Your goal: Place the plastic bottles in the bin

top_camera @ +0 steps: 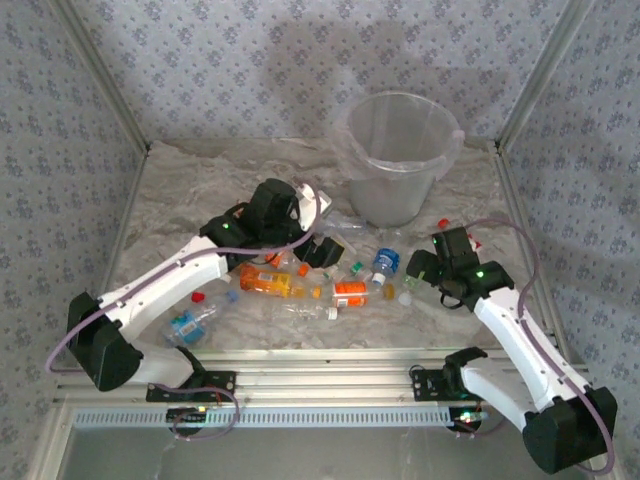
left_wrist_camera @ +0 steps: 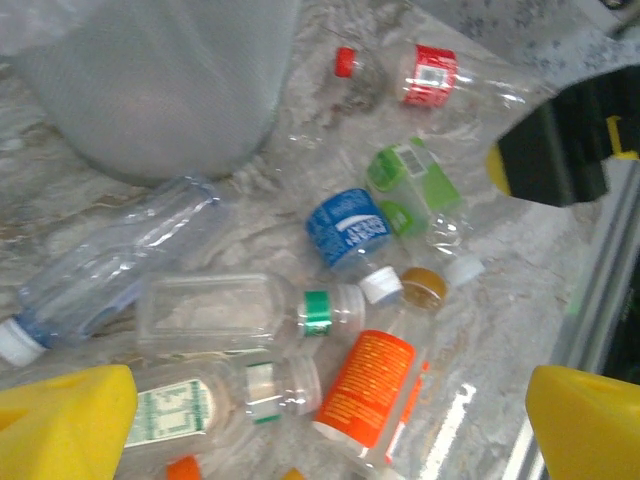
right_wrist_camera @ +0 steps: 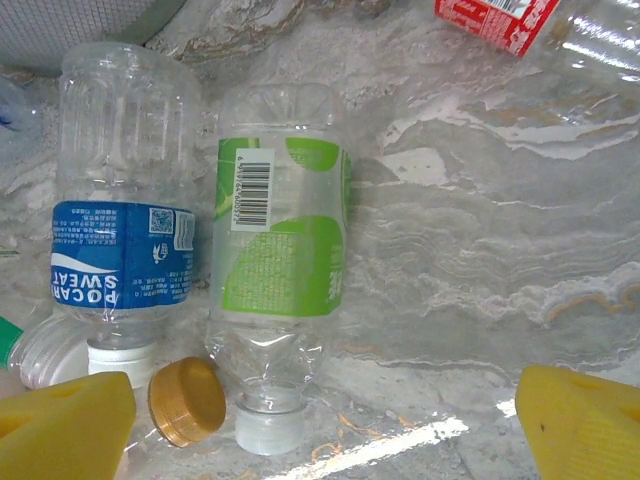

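Observation:
Several plastic bottles lie scattered on the marble table in front of the bin. My left gripper hovers open over the heap. In the left wrist view, an orange-labelled bottle and a clear bottle with a green-white label lie under my left gripper. My right gripper is open too, low over the table. The right gripper has the white-capped neck of a green-labelled bottle between its fingers, untouched. A blue-labelled bottle lies beside it.
A red-labelled bottle lies near the bin's wall. A large clear bottle lies by the bin's foot. One blue-labelled bottle sits apart at the near left. A gold-capped bottle neck lies by the left fingertip.

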Available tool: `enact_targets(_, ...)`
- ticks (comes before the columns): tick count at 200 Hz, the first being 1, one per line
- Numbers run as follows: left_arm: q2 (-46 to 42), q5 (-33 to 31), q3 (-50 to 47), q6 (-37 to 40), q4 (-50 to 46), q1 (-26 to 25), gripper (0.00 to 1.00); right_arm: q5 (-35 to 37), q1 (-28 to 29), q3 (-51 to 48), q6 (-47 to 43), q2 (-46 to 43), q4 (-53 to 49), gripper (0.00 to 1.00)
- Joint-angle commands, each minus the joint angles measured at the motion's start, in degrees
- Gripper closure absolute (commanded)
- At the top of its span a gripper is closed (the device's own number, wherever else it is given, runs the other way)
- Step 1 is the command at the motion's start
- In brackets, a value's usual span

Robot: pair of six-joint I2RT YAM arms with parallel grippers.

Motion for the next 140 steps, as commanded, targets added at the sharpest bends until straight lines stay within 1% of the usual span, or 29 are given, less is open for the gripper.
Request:
enact_targets(1, -2.10, -0.79, 0.60, 0.28, 0.49, -0.36, 0.00, -0.29, 0.30, 0.72, 0.29, 2.20, -0.05, 0.02)
enact_targets(10, -2.15, -0.40, 0.54, -0.07, 0.52, -0.51, 0.00, -0.44, 0.34, 1.00, 0.18, 3.30, 0.71, 0.06)
enact_targets(54, -1.66, -2.18, 0.72, 0.47, -0.25, -1.44, 0.00, -1.37, 0.35, 1.39, 0.09, 10.36, 4.66, 0.14)
enact_targets(91, -1.36, -2.92, 0.71, 0.71, -0.27, -1.57, 0.00, -3.13, 0.26, 2.40, -0.32, 15.44, 6.80, 0.15)
enact_targets(140, -0.68, -2.87, 1.01, 0.53, -0.61, -1.53, 0.00, -3.37, -0.40, 3.77, -0.89, 20.44, 9.46, 0.17)
